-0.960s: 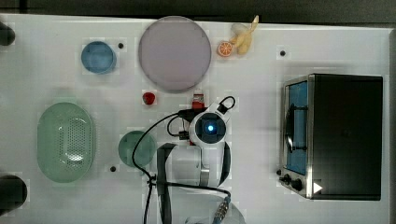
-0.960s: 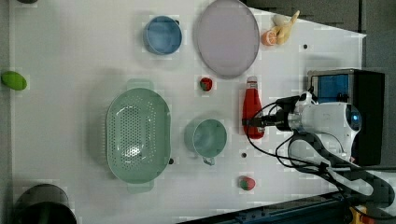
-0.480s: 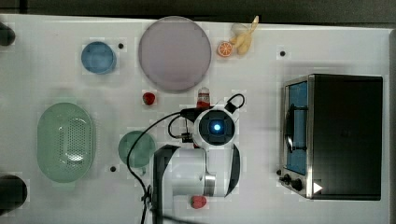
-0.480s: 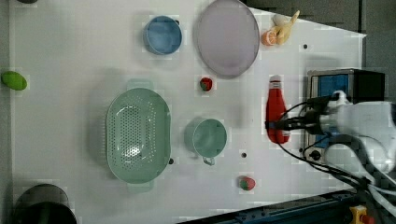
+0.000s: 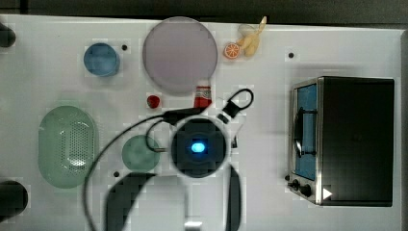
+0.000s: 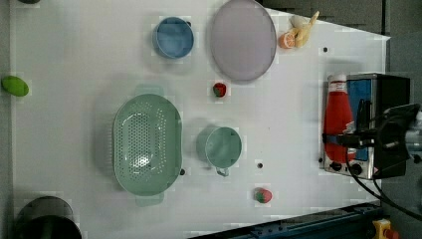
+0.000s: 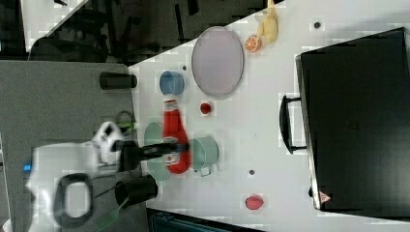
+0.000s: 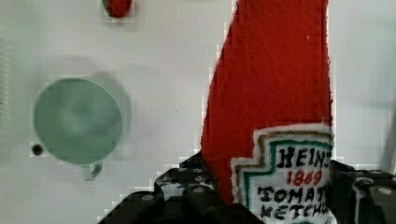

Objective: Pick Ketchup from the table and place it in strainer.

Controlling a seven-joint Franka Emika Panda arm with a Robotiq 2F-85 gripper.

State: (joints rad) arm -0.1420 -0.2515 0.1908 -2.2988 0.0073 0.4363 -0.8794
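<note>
The gripper [image 8: 266,205] is clamped on the ketchup [image 8: 275,107], its black fingers [image 8: 187,196] pressing the labelled lower body from both sides. In the left view the ketchup [image 6: 338,122] hangs clear of the white table [image 6: 74,59], seen against the front of the small oven [image 6: 383,124] that sits near the left view's right edge, whitish cap toward the far edge. In the right view the bottle [image 7: 175,140] is gripped around its lower half by the dark fingers [image 7: 154,149] and floats above the table.

The strainer [image 6: 147,144] rests empty near the left view's left side of the table, well apart from the held bottle. Between them stands the darker green cup [image 6: 223,147], with a strawberry-like lump [image 6: 263,195] toward the near edge and a small red ball [image 6: 219,89] farther back. A grey plate [image 6: 243,40] and a blue bowl [image 6: 173,37] sit along the far edge, and an orange slice with a pale yellow toy [image 6: 297,34] lies by the far right corner.

From above, the arm's wrist [image 5: 199,147] covers most of the bottle; only its capped end [image 5: 203,95] peeks out just beside the plate [image 5: 180,53].
</note>
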